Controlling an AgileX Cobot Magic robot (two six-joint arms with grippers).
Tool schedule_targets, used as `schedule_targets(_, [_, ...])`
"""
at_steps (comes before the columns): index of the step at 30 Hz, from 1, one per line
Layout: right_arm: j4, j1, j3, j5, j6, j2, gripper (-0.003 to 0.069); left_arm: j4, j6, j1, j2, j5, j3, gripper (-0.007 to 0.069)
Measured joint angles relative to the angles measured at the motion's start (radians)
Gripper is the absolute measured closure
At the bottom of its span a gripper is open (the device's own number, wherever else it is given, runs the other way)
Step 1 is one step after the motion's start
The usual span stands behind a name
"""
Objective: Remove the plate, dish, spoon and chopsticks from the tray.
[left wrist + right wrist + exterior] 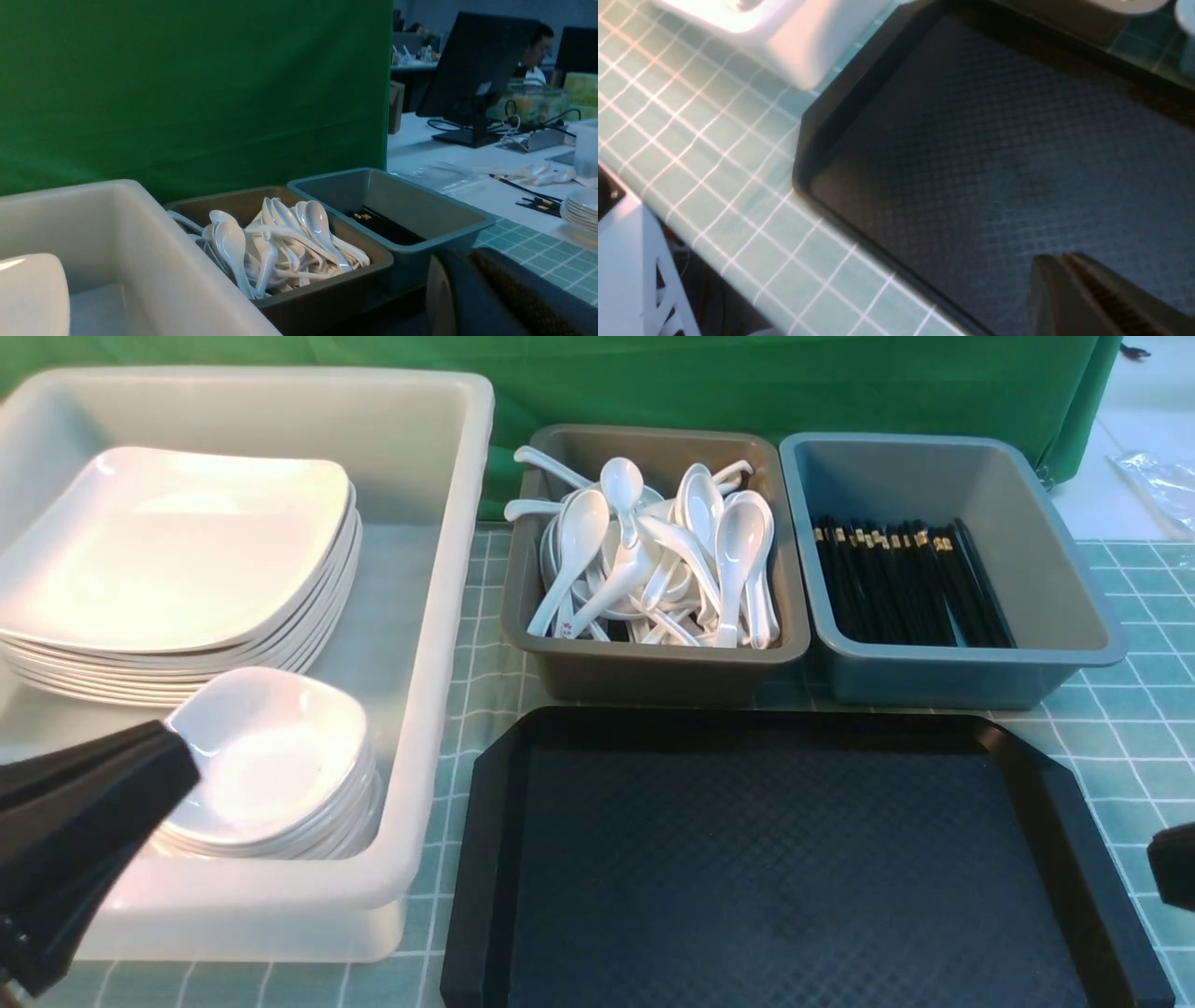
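The large white plastic tub (439, 616) on my left holds the stack of big white rounded-square plates (177, 551), with the stack of small deep white dishes (271, 756) in front of it. The large black plastic tray (794, 868) with the diamond texture lies before me, and I see nothing on its surface. Behind it, the brown-grey bin (653, 672) is full of white soup spoons (653, 560), and the blue-grey bin (1055, 597) holds the black chopsticks (906, 583) with gold bands. So I judge the clearing is done and nothing is left. My left gripper (173, 761) is closed and empty over the dishes. My right gripper (1069, 266) is also closed, holding nothing, above the tray.
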Motion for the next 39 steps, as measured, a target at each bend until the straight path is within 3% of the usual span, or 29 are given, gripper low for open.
schedule_targets(13, [-0.002, 0.009, 0.0, -0.005, 0.015, 0.0, 0.0615, 0.0, 0.0, 0.0, -0.001, 0.063, 0.057, 0.0612])
schedule_targets(19, [-0.042, 0.19, 0.01, -0.07, 0.015, -0.007, 0.0606, 0.0, 0.0, 0.0, -0.001, 0.078, 0.062, 0.0612])
schedule_targets(22, [-0.045, 0.216, 0.041, -0.14, 0.008, -0.044, 0.0605, 0.0, 0.008, 0.0, -0.001, 0.078, 0.062, 0.0612])
schedule_targets(30, [-0.113, -0.019, 0.303, -0.381, -0.098, -0.325, 0.064, 0.0, 0.02, 0.0, -0.001, 0.078, 0.062, 0.0612])
schedule_targets(33, [-0.13, -0.132, 0.535, -0.522, -0.123, -0.504, 0.064, 0.0, 0.02, 0.0, -0.001, 0.078, 0.062, 0.0608])
schedule_targets(39, [-0.144, -0.176, 0.817, -0.701, -0.071, -0.673, 0.064, 0.0, 0.021, 0.0, -0.001, 0.078, 0.062, 0.0608])
